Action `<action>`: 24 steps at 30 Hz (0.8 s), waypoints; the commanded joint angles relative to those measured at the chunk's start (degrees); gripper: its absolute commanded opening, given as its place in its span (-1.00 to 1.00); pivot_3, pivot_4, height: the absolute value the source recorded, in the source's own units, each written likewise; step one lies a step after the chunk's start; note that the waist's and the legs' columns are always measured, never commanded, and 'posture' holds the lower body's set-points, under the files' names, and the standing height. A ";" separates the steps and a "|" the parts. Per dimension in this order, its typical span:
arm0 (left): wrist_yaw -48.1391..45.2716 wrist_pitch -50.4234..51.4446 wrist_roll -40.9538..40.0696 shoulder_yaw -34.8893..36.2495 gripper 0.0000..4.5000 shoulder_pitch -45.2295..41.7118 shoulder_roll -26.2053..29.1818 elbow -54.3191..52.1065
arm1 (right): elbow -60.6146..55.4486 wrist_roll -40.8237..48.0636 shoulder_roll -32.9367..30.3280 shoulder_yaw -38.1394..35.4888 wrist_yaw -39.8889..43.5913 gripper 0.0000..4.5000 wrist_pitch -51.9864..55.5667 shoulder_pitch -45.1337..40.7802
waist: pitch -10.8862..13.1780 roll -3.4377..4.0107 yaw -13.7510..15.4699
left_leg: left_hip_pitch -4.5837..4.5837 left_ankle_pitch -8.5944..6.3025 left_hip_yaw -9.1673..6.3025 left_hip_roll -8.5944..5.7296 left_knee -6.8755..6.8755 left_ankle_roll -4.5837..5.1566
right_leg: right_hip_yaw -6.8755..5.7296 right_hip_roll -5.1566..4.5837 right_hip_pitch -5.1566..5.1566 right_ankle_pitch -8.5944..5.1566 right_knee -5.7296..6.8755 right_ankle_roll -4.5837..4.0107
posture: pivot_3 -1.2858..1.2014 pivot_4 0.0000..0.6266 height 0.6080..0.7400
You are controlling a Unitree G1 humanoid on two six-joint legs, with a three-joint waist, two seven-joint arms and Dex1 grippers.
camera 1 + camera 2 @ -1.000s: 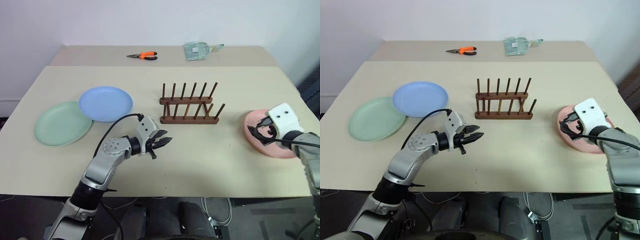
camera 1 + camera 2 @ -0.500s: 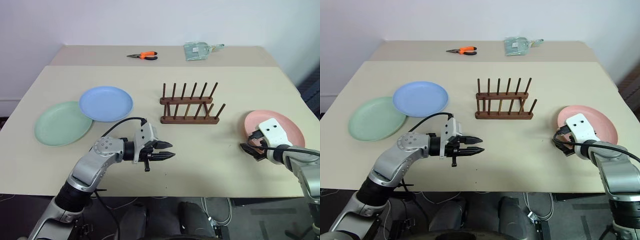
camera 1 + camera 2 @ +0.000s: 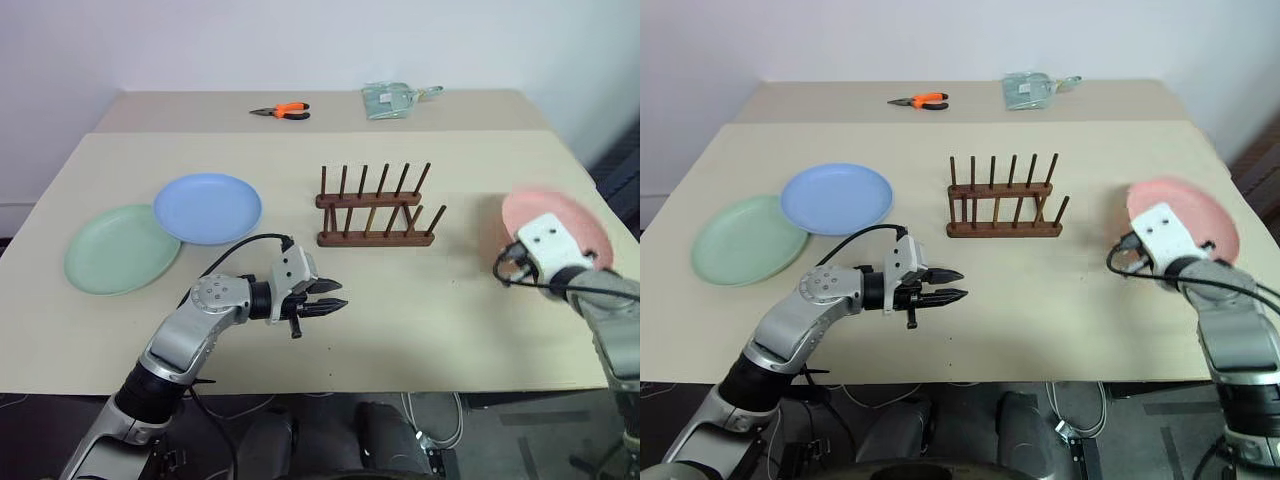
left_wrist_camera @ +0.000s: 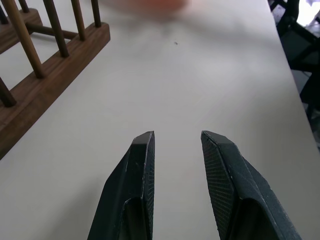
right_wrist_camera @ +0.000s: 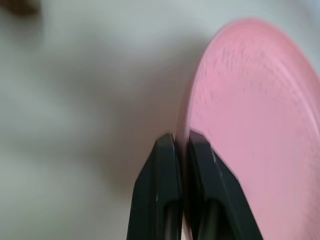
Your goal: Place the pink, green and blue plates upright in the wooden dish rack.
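Currently: right end effector [image 5: 181, 145] clamped on pink plate [image 5: 250, 115] rim; left end effector [image 4: 176, 145] partly apart, empty, above counter [image 4: 200, 75].

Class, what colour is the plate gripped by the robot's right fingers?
Salmon pink plate; it shows best in the right wrist view.

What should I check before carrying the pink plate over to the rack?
1. Right gripper shut on the pink plate rim: ok.
2. Plate lifted off the table: ok, it is tilted up.
3. Wooden dish rack slots free: ok.
4. Left gripper apart from the rack: ok, open and holding nothing.
5. Grip firm enough for the carry: cannot tell.
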 commanded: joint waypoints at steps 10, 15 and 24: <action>1.03 -2.26 0.37 1.04 -0.34 0.07 0.11 0.06 | -3.10 52.74 9.43 -17.52 5.09 -0.99 25.41 -22.61 | -0.05 -0.30 0.76 | -0.08 -0.04 -0.10 -0.02 0.00 0.08 | -0.10 -0.16 0.06 0.10 -0.14 -0.23 | 0.03 -0.52 1.00; 1.31 -2.42 0.42 1.19 -0.34 -0.12 -0.03 0.28 | 6.09 54.27 11.53 -16.91 -0.35 -0.99 26.26 -26.59 | -0.01 -0.23 0.70 | -0.08 -0.02 -0.07 -0.05 -0.01 0.10 | -0.09 -0.12 -0.04 0.12 -0.04 -0.24 | 0.03 -0.52 1.00; 2.58 -1.99 0.05 1.76 -0.34 0.83 -0.09 -0.75 | 18.12 58.24 14.04 -19.36 -10.79 -0.99 28.06 -30.96 | -0.02 -0.22 0.67 | -0.10 -0.02 -0.05 -0.06 -0.06 0.10 | -0.09 -0.10 -0.08 0.20 -0.05 -0.12 | 0.03 -0.52 1.00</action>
